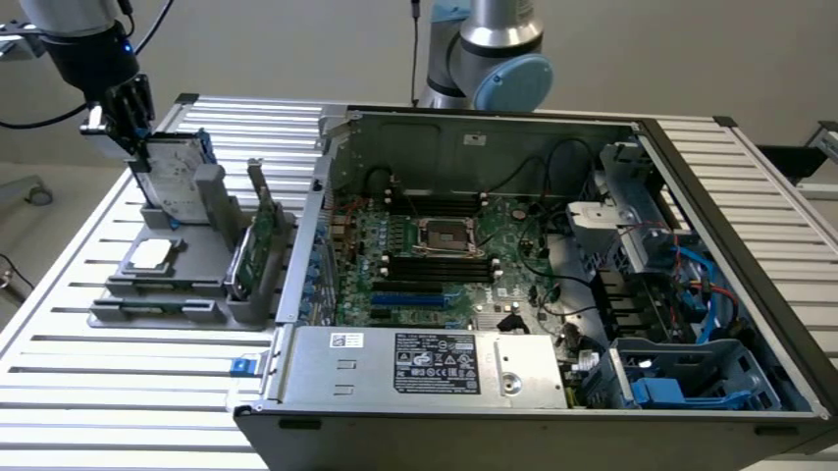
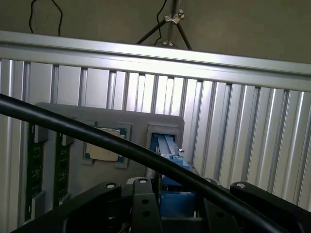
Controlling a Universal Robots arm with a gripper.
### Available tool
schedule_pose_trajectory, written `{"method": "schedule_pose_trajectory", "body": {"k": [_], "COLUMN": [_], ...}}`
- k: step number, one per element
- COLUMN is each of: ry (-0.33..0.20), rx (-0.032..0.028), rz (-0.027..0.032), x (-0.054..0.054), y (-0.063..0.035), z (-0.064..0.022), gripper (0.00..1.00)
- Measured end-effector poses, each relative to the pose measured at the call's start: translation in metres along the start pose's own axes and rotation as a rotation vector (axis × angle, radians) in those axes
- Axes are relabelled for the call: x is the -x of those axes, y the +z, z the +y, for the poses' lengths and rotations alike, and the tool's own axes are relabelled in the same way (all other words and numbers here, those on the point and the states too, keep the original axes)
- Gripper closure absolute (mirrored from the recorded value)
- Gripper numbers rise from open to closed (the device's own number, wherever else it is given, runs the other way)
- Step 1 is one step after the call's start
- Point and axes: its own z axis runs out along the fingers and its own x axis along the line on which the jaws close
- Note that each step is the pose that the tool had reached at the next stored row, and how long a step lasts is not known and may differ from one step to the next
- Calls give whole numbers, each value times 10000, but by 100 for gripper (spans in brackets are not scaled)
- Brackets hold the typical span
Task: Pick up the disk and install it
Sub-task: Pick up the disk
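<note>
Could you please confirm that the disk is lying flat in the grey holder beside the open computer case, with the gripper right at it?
Not quite: the disk stands upright on its edge in the grey holder beside the open computer case, with the gripper right at it, as the exterior view shows.

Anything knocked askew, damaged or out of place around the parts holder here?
Nothing stands out. The disk stands on edge in the grey holder with the gripper at its top; the chip and green card sit in their own slots beside it.
</note>
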Motion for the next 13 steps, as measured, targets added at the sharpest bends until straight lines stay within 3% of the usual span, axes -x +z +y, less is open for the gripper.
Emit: {"method": "schedule_pose_trajectory", "body": {"k": [13], "ry": [117], "rx": [1], "rz": [-4], "x": [-22], "y": [0], "z": [3], "gripper": [67]}}
